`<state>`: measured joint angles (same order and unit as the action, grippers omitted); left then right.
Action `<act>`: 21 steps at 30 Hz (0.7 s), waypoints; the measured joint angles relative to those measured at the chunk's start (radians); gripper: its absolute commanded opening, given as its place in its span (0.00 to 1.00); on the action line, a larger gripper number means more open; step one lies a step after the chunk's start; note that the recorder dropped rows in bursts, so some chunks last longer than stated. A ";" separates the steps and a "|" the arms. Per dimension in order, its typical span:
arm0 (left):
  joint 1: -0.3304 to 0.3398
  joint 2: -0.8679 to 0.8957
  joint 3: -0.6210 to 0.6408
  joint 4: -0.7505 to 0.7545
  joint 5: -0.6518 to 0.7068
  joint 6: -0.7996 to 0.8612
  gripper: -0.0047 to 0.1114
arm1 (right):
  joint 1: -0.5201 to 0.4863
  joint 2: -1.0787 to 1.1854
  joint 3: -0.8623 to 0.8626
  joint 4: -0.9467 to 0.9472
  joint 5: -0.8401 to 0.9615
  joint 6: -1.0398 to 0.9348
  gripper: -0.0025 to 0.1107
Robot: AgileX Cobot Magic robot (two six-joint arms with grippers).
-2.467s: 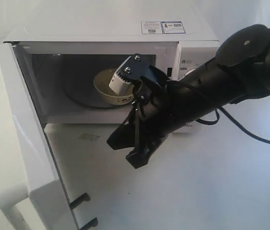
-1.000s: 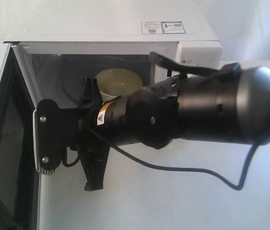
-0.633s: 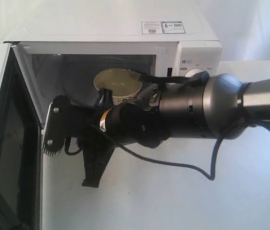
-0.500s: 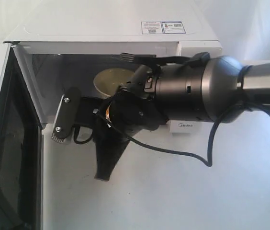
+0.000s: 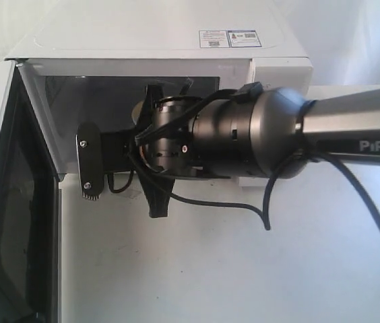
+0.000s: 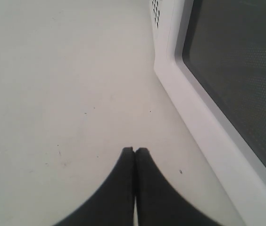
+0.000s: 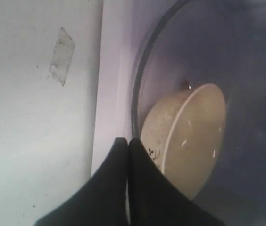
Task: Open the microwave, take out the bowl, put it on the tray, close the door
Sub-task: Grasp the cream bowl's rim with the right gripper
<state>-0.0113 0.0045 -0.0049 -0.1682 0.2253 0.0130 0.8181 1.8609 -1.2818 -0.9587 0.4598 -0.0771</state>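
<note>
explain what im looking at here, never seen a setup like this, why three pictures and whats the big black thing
This is a robot with two arms, each ending in a pincer, and three cameras shoot the same moment. The exterior view looks from outside at a white microwave whose door is swung open. The big black thing is the right arm, reaching toward the opening and hiding most of the inside.

The other two pictures come from cameras on the wrists. In the right wrist view, the right pincer is shut, holds nothing, and points at a cream bowl on the glass plate inside the microwave. Whether the tips touch the bowl is unclear. In the left wrist view, the left pincer is also shut and empty, over the bare white table beside the door's dark window.
</note>
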 measured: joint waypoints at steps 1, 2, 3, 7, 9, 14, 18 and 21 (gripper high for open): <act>0.000 0.000 0.000 0.000 0.000 0.000 0.04 | 0.000 0.012 0.000 -0.014 -0.012 0.011 0.08; 0.000 0.000 0.000 0.000 0.000 0.000 0.04 | 0.000 0.021 0.000 -0.022 -0.020 0.018 0.12; 0.000 0.000 0.000 0.000 0.000 0.000 0.04 | 0.000 0.032 -0.002 -0.028 -0.032 0.025 0.18; 0.000 0.000 0.000 0.000 0.000 0.000 0.04 | 0.000 0.055 -0.001 -0.042 -0.070 0.059 0.41; 0.000 0.000 0.000 0.000 0.000 0.000 0.04 | 0.000 0.057 -0.001 -0.059 -0.083 0.110 0.52; 0.000 0.000 0.000 0.000 0.000 0.000 0.04 | -0.008 0.057 -0.001 -0.143 -0.074 0.225 0.55; 0.000 0.000 0.000 0.000 0.000 0.000 0.04 | -0.035 0.058 -0.001 -0.251 -0.025 0.388 0.52; 0.000 0.000 0.000 0.000 0.000 0.000 0.04 | -0.050 0.058 -0.001 -0.324 -0.021 0.465 0.50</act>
<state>-0.0113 0.0045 -0.0049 -0.1682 0.2253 0.0130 0.7683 1.9193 -1.2828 -1.2827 0.4384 0.3880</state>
